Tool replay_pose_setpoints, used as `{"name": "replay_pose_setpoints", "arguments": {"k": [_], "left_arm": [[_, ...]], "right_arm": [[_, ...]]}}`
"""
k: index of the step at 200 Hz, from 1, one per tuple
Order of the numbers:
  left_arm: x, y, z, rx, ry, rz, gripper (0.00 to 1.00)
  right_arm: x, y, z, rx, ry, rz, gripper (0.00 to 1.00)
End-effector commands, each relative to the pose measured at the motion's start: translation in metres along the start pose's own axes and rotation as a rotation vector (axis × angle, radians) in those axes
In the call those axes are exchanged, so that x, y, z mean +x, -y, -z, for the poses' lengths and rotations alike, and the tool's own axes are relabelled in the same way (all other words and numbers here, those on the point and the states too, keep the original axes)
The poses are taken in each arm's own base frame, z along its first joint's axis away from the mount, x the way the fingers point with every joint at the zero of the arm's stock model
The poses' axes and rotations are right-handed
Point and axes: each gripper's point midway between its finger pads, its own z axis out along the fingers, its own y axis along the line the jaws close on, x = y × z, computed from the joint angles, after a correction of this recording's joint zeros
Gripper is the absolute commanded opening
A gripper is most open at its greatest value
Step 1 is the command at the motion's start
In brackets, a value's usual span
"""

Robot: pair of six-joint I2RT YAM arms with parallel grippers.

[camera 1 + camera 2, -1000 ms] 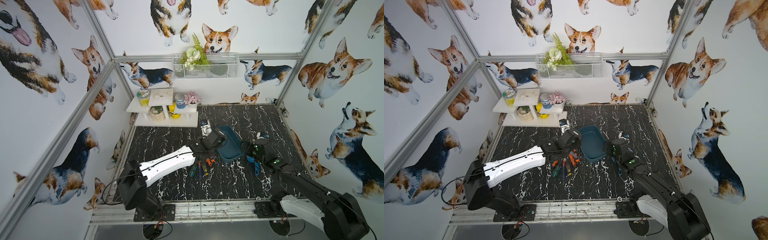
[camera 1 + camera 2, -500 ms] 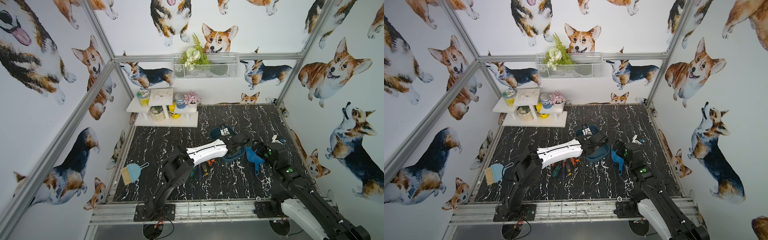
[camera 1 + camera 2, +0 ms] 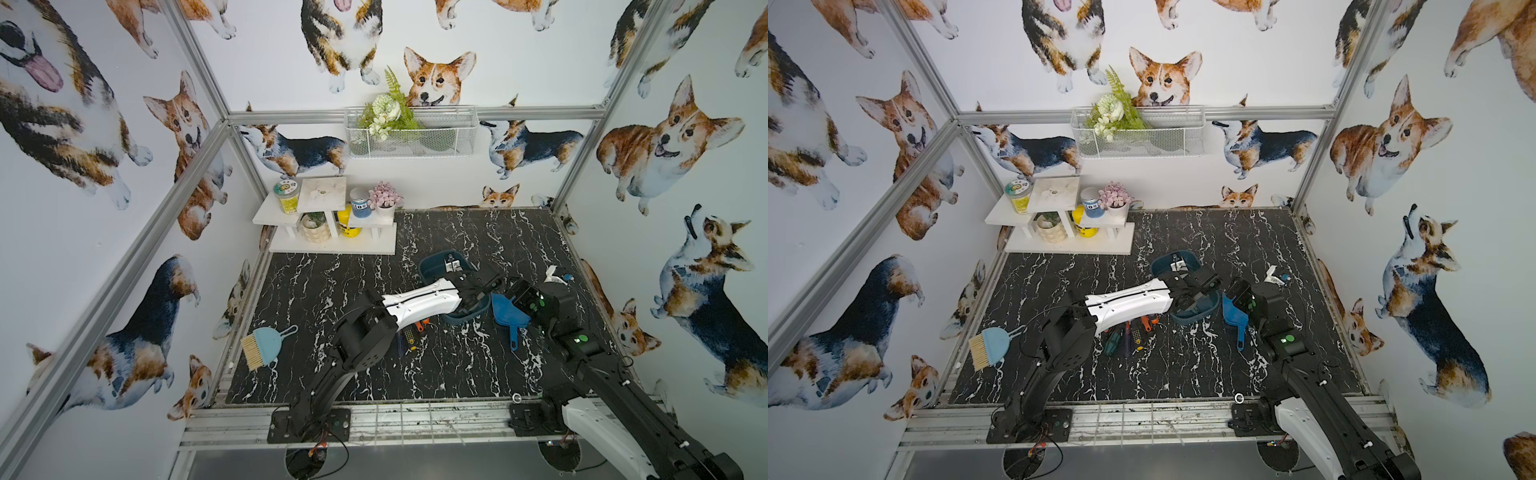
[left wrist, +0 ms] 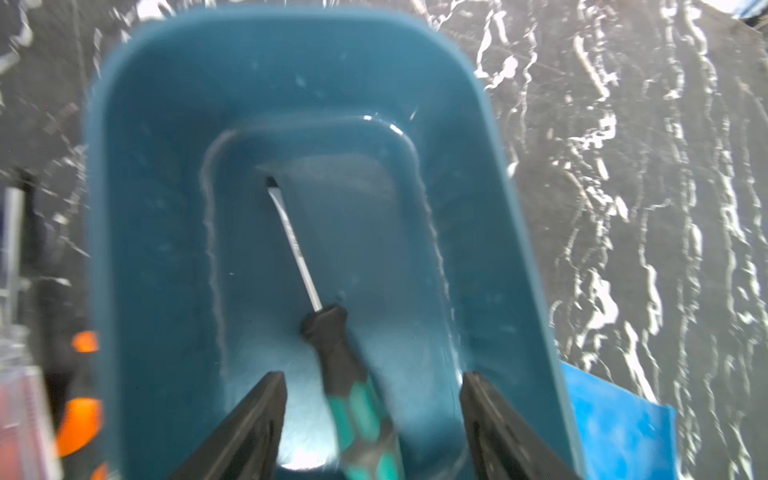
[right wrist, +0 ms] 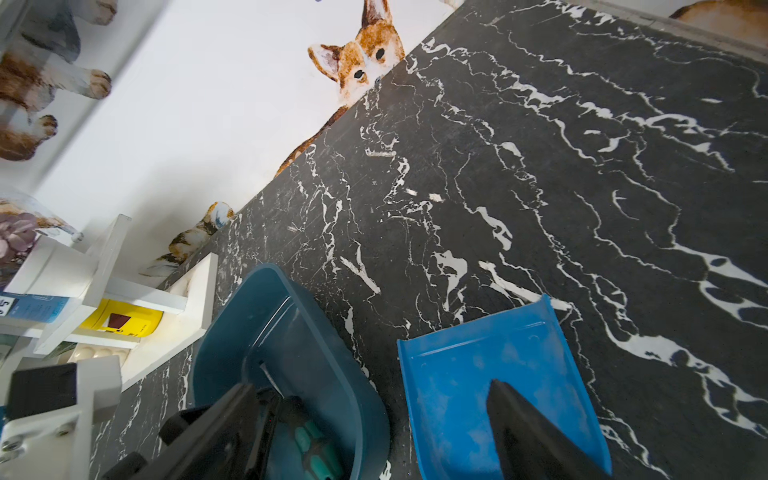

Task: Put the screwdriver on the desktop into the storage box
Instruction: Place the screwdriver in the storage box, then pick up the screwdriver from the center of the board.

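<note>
My left gripper [image 4: 372, 376] hangs at the bottom of the left wrist view, jaws apart. The screwdriver [image 4: 336, 345] sits loose between them, touching neither, inside the storage box [image 4: 145, 208]. I judge that one done. Other screwdrivers [image 3: 1129, 334] lie on the desktop [image 3: 1183, 365] mid-frame, partly under my left arm. My right gripper [image 5: 370, 384], jaws wide and empty, hovers over the box rim and the dustpan [image 5: 478, 357] just beside it.

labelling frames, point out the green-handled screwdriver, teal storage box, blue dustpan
green-handled screwdriver [image 4: 330, 340], left wrist view, handle
teal rectangular plastic storage box [image 4: 145, 249], left wrist view, side wall
blue plastic dustpan [image 5: 478, 353], right wrist view, scoop
</note>
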Motion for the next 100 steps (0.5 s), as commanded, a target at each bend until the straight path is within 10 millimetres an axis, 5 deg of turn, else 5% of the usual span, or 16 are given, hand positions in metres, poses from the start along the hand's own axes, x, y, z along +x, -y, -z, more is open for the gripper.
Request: {"name": "replay_pose_setpoints", "arguments": {"k": [1, 32, 61, 100], "left_arm": [[-0.036, 0.001, 0.037, 0.056, 0.103, -0.028, 0.71], [-0.07, -0.034, 0.081, 0.162, 0.212, -0.088, 0.62], [-0.069, -0.115, 0.074, 0.164, 0.138, -0.056, 0.57], [-0.052, -0.217, 0.077, 0.045, 0.094, 0.022, 0.55]], "right_arm": [[-0.004, -0.024, 0.004, -0.097, -0.012, 0.045, 0.84], [0.015, -0.075, 0.007, -0.218, -0.101, 0.171, 0.78], [0.061, -0.124, 0.013, -0.25, -0.192, 0.293, 0.8], [0.152, -0.173, 0.019, -0.339, -0.393, 0.449, 0.74]]}}
